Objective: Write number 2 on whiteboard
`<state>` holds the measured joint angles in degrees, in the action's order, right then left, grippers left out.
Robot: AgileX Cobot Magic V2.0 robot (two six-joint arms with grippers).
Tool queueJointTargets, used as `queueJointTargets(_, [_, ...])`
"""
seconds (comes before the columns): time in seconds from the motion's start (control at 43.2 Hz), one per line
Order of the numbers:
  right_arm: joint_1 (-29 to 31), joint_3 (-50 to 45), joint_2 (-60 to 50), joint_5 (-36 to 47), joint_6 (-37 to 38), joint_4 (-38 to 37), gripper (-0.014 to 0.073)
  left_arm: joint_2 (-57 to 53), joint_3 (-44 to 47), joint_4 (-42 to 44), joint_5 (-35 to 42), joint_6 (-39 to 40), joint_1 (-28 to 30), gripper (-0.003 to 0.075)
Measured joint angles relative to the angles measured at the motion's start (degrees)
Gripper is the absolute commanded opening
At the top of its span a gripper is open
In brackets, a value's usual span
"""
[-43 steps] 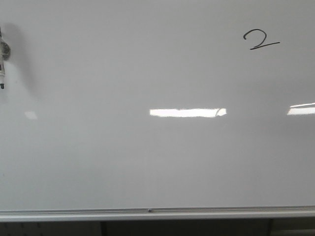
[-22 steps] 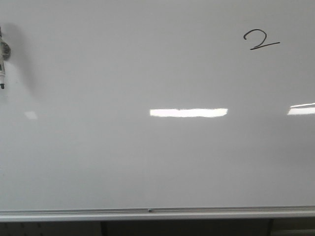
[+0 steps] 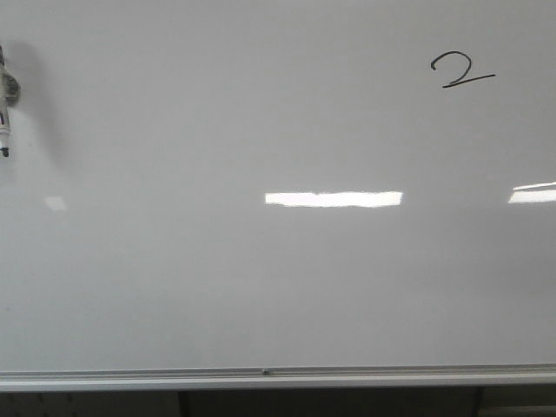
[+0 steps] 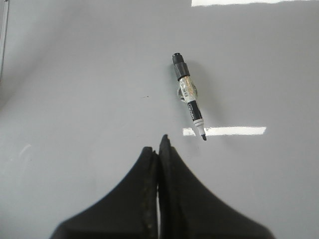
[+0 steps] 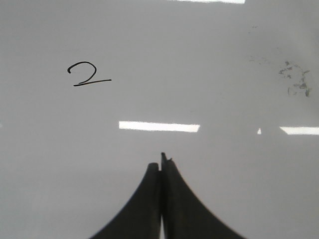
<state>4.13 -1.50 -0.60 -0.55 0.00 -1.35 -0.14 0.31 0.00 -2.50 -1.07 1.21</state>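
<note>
The whiteboard (image 3: 261,287) fills the front view, with a silver rail along its lower edge. A small black number 2 (image 3: 462,69) is drawn at its upper right; it also shows in the right wrist view (image 5: 87,74). A black and white marker (image 4: 189,96) lies on the board, uncapped, tip toward my left gripper; in the front view it (image 3: 4,122) shows at the far left edge. My left gripper (image 4: 158,147) is shut and empty, a little short of the marker tip. My right gripper (image 5: 160,163) is shut and empty, off the board surface and away from the 2.
Bright rectangular light reflections (image 3: 334,199) lie across the board's middle and right. Faint smudged ink marks (image 5: 295,79) show in the right wrist view. The metal rail (image 3: 261,378) bounds the board's near edge.
</note>
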Motion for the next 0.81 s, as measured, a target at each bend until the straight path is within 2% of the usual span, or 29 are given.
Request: queueJointTargets(0.809, [-1.62,0.00,0.00,0.14,0.00,0.00,-0.0066,0.00,0.00,0.00,0.00,0.00,0.00,-0.0020])
